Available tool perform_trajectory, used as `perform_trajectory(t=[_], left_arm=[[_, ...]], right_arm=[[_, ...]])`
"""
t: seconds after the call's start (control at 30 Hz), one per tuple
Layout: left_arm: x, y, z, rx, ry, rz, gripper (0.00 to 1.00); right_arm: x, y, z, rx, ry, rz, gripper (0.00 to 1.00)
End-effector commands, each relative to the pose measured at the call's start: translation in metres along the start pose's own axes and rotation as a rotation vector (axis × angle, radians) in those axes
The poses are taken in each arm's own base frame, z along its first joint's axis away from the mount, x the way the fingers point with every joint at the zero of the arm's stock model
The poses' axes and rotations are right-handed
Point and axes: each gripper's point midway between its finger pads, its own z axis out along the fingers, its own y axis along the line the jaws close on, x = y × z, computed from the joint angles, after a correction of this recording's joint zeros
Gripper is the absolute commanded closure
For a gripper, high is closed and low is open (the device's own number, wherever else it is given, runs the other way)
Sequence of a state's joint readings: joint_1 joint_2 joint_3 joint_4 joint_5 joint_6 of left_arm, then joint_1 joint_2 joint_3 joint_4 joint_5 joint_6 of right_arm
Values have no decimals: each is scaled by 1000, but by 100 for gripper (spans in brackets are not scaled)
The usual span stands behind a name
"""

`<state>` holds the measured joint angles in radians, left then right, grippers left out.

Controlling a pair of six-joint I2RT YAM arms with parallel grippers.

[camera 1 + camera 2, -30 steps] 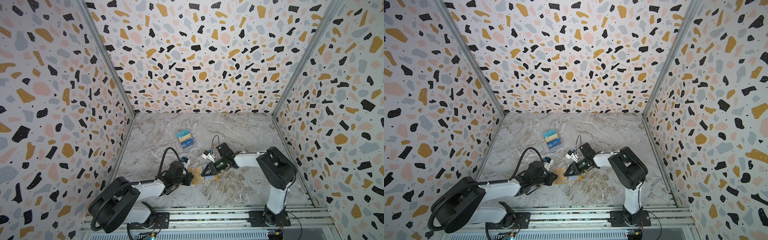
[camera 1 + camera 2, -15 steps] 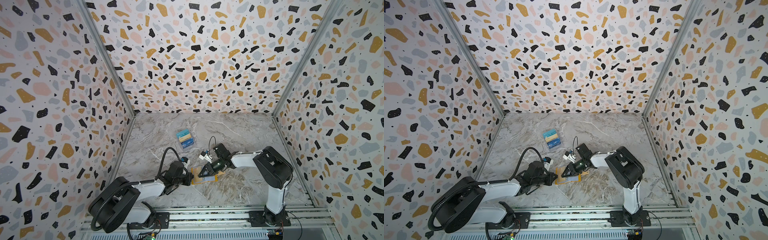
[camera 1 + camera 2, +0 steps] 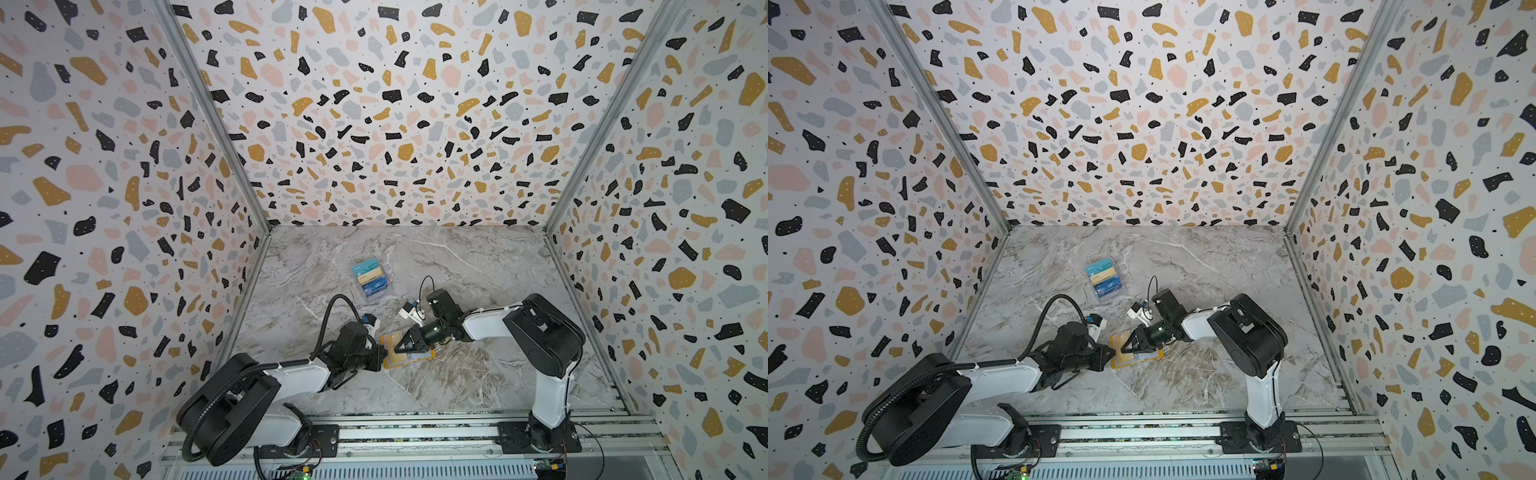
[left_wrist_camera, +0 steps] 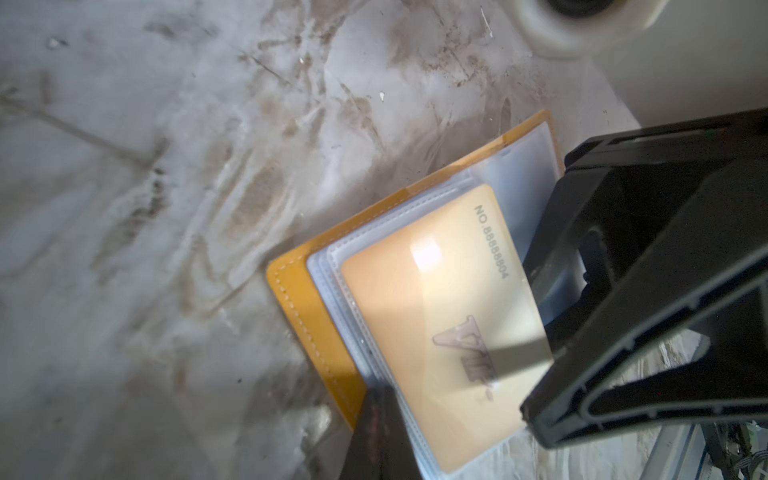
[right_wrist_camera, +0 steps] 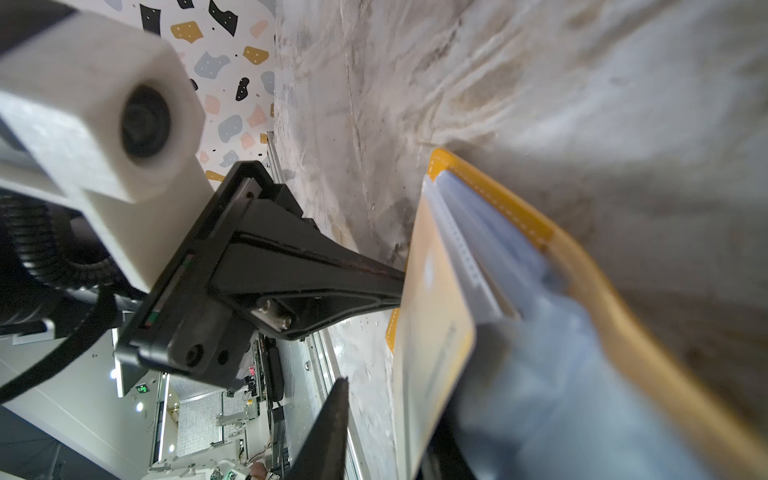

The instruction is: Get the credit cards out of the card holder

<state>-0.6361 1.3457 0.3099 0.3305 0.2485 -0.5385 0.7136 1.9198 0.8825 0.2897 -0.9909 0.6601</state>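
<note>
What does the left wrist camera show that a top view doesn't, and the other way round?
Only the left wrist view: the number printed on the gold card and the clear sleeves under it. Only the top view: the clear box of cards farther back and the speckled walls. Both: the open card holder on the table, with the right gripper at the card.

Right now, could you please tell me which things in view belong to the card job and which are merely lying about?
Job in hand:
mustard-yellow card holder, lying open
gold card, lying in it

Lying about:
clear tiered box holding other cards, farther back
</note>
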Motion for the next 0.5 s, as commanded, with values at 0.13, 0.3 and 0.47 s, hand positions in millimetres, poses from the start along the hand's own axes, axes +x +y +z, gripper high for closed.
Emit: perform_trajectory(t=[0.13, 0.3, 0.47], left_arm=[[51, 39, -3, -150, 153, -47, 100], [50, 38, -3, -151, 149, -50, 100], [49, 38, -3, -152, 148, -49, 100]], right_arm=[[0, 20, -6, -43, -21, -74, 73], [-1, 23, -13, -47, -42, -87, 73], [-1, 24, -22, -52, -69, -91, 74]])
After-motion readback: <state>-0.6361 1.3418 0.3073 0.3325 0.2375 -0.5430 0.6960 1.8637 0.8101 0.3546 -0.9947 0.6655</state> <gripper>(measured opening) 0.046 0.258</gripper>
